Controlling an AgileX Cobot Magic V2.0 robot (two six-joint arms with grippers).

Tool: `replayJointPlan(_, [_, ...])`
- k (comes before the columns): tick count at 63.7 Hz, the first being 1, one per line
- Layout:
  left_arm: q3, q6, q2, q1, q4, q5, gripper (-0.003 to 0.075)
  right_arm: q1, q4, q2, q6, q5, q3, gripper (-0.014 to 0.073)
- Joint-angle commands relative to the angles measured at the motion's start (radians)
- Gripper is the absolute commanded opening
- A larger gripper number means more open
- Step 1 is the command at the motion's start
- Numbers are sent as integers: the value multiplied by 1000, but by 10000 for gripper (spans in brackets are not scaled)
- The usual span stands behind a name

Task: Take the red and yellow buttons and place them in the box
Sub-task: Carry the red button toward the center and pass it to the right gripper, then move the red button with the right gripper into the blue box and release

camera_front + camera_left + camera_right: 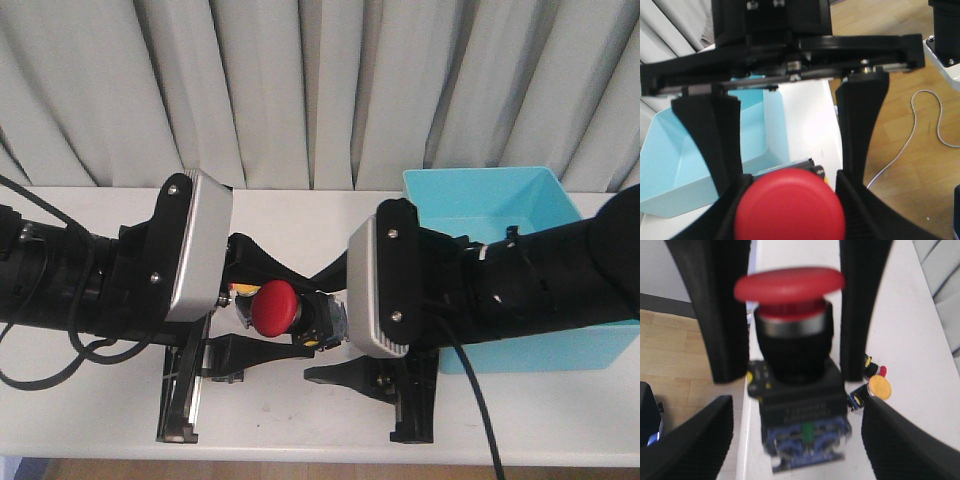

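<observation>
Red button (274, 307) sits between the two arms, above the table's (300, 410) near-middle area, in the left gripper (790, 200): its fingers (715, 150) are closed narrow on the black body just behind the round cap, one each side, as the left wrist view shows. In the right wrist view the right gripper (797, 440) stands wide, its fingers flanking the black body without visible contact. Judged handling: a hard, stiff plastic part, light, not fragile; the cap is smooth and domed, so a grip on it may slip or let the button pivot. The blocky body offers flat faces and looks the better hold. A yellow button (879, 388) lies on the table beyond. The box (520, 205) stands at the far right edge, well apart from the red button.
</observation>
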Motion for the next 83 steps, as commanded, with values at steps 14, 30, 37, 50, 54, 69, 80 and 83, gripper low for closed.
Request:
replayJointPlan(14, [-26, 0, -34, -1, -74, 6, 156, 7, 34, -14, -15, 17, -41, 420])
replayJointPlan(30, [-26, -1, -34, -1, -74, 6, 159, 7, 34, -14, -15, 20, -41, 253])
replayJointPlan(37, [-26, -1, -34, -1, -74, 4, 183, 7, 34, -14, -15, 20, -41, 234])
replayJointPlan(50, [-26, -2, -34, -1, -74, 5, 363, 7, 34, -14, -11, 19, -41, 238])
replayJointPlan(54, [-26, -2, -34, -1, -74, 7, 437, 7, 34, -14, -8, 19, -41, 238])
replayJointPlan(69, [-26, -4, -34, -1, -71, -13, 555, 6, -22, -30, 50, -17, -41, 241])
replayJointPlan(80, [-24, -20, -34, -1, -17, -85, 555, -64, -209, -76, 271, -26, -41, 241])
replayJointPlan(83, [-21, -38, -34, -1, 6, -112, 555, -101, -291, -89, 344, -26, -41, 242])
